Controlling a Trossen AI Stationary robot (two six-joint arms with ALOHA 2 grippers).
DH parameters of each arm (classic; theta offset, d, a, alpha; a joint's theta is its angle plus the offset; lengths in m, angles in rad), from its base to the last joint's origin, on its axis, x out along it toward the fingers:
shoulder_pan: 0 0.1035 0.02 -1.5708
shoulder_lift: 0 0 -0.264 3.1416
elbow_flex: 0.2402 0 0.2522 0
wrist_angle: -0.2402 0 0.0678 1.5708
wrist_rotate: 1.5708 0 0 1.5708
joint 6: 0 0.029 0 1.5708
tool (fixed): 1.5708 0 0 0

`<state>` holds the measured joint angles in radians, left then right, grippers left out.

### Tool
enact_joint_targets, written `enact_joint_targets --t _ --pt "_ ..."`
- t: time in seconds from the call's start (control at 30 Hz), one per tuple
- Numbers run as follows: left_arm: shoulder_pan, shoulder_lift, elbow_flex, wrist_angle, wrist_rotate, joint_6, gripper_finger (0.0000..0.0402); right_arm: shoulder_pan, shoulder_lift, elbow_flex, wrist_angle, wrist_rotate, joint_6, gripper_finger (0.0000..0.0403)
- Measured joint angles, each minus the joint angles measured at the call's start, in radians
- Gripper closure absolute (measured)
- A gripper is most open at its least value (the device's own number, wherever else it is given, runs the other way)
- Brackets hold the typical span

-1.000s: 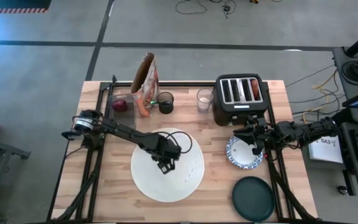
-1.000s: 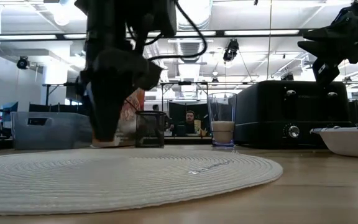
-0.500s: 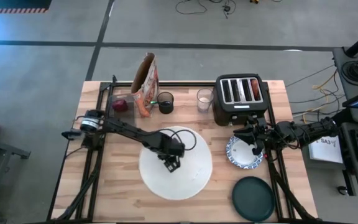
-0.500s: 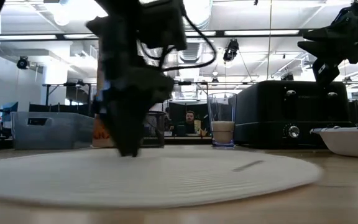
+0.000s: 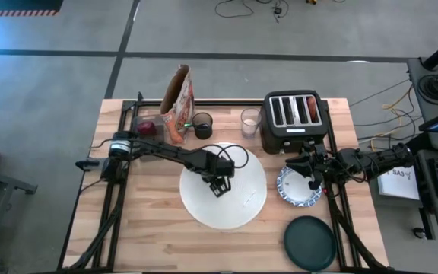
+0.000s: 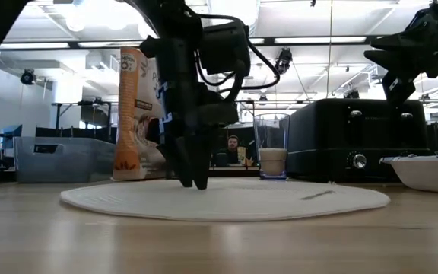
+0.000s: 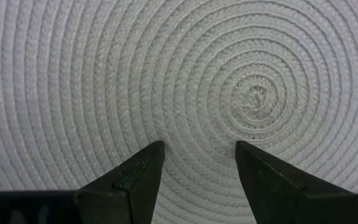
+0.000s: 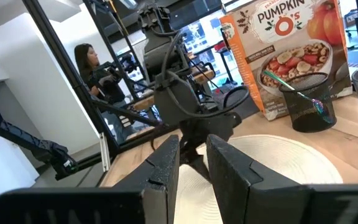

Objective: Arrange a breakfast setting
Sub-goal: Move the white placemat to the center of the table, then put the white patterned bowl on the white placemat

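The round white mat (image 5: 243, 207) lies flat on the wooden table, near its middle. My left gripper (image 5: 217, 186) stands on it pointing down, fingers open (image 7: 197, 146). My right gripper (image 5: 310, 175) hangs level above the blue-and-white bowl (image 5: 298, 190) at the right, with a narrow gap between its fingers (image 8: 193, 146) and nothing in them. The dark green plate (image 5: 310, 242) sits at the near right. The clear glass (image 5: 249, 122) stands beside the toaster. The red apple (image 5: 147, 128) lies in a clear bin at the far left. A spoon (image 8: 291, 87) stands in a dark mesh cup. My left gripper rests both open fingertips (image 6: 192, 181) on the mat's top face (image 7: 194, 118), just beside the centre of its woven spiral. The fingers come from above, pointing straight down. The mat stays flat on the table under them.
A black four-slot toaster (image 5: 293, 120) stands at the far right. A cereal box (image 5: 179, 103) and the mesh cup (image 5: 201, 124) are at the far edge. Bare wood shows on the near left of the table. A person sits in the room beyond.
My left gripper has moved down and toward the table's right and far edges, fingers staying apart. The mat has slid flat along the table with it, toward the toaster and bowl.
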<state>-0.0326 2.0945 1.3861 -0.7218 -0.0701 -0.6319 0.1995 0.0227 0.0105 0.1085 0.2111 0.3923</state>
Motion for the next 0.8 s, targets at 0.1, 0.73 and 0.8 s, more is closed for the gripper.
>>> enact_joint_targets --t 0.1,0.73,0.8 --pt "0.009 0.000 -0.001 -0.016 -0.027 -0.004 0.0212 0.000 0.000 0.000 0.000 0.000 0.000 0.0330" --pt "-0.127 -0.029 0.318 -0.103 -0.191 0.156 0.0212 0.000 0.000 0.000 0.000 0.000 0.000 0.0330" --pt "-0.152 -0.020 0.353 -0.081 -0.204 0.154 0.0212 0.000 0.000 0.000 0.001 0.000 0.000 0.0330"
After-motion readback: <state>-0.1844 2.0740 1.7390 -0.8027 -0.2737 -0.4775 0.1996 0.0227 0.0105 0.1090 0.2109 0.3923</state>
